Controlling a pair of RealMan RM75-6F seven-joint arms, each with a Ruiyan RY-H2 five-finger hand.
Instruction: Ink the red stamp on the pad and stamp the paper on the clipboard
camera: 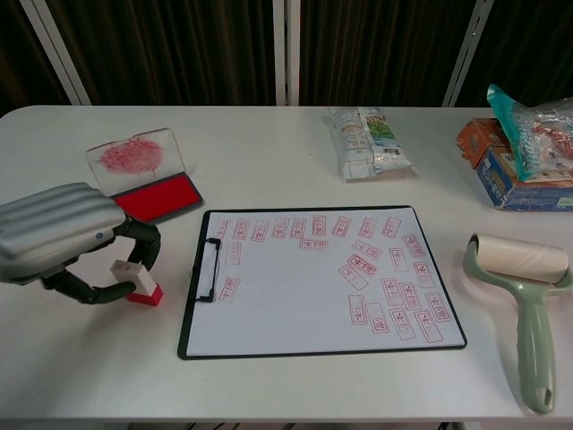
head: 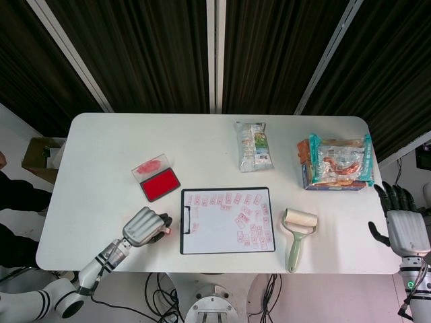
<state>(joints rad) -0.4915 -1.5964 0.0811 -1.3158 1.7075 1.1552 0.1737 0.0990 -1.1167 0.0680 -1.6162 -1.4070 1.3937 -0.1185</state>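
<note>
The red stamp (camera: 140,281), white-bodied with a red base, stands on the table left of the clipboard (camera: 192,333). My left hand (camera: 63,235) is curled over it, thumb and a finger pinching its sides; the same hand (head: 144,227) shows at the table's front left in the head view. The open ink pad (camera: 158,196) with its smeared clear lid lies just behind the hand. The paper (camera: 295,287) on the clipboard bears several red stamp marks. Off the table's right edge my right hand (head: 404,227) is held up, fingers spread and holding nothing.
A green-handled lint roller (camera: 525,291) lies right of the clipboard. A snack bag (camera: 367,141) sits at the back centre, and a box with plastic packets (camera: 521,148) at the back right. The table's front edge runs close below the left hand.
</note>
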